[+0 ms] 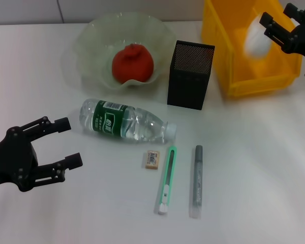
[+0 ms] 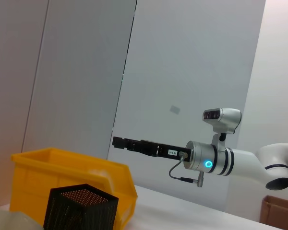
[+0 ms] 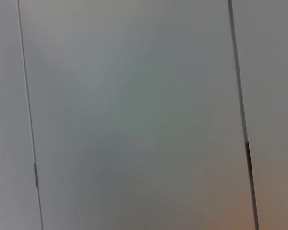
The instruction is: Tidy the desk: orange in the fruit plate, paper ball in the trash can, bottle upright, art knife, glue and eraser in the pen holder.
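Paper ball (image 1: 257, 38) blurred, falling into trash can (image 1: 234, 76) just under right gripper (image 1: 274, 26), fingers spread, holding nothing; judging drop being made. Orange (image 1: 132, 63) resting in fruit plate (image 1: 89, 46). Bottle (image 1: 126, 121) lying on side, awaiting uprighting. Eraser (image 1: 152, 159), art knife (image 1: 165, 179), glue (image 1: 197, 181) lying flat near pen holder (image 1: 190, 74), not yet inside. Left gripper (image 1: 68, 142) hovering beside bottle, fingers wide, empty. White desk (image 1: 254, 168); grey panelled wall (image 3: 134, 115) behind.
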Controlling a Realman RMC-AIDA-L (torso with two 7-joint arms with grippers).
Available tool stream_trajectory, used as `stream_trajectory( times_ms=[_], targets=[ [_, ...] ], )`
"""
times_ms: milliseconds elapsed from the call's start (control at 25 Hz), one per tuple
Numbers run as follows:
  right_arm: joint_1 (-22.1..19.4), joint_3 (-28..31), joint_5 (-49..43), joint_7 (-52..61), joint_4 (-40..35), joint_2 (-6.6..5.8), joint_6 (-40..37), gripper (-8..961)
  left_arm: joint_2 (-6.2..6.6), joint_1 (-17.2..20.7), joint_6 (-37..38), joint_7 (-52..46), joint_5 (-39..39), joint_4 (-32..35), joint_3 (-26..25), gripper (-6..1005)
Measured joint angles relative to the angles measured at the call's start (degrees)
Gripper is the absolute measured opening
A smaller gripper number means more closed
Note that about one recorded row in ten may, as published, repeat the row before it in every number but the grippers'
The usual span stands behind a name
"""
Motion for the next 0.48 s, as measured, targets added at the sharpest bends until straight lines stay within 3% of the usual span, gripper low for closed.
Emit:
stream_trajectory(
  times_ms=[200,480],
  targets=[
    [0.0,0.1,0.0,0.0,0.0,0.03,0.0,773,0.02,0.0,0.2,0.0,0.0,0.0,-0.1,851],
    [-0.2,0.2,0.0,0.0,0.0,0.04,-0.1,818,0.06,0.0,0.4,0.0,0.0,0.0,-0.1,851]
  ],
)
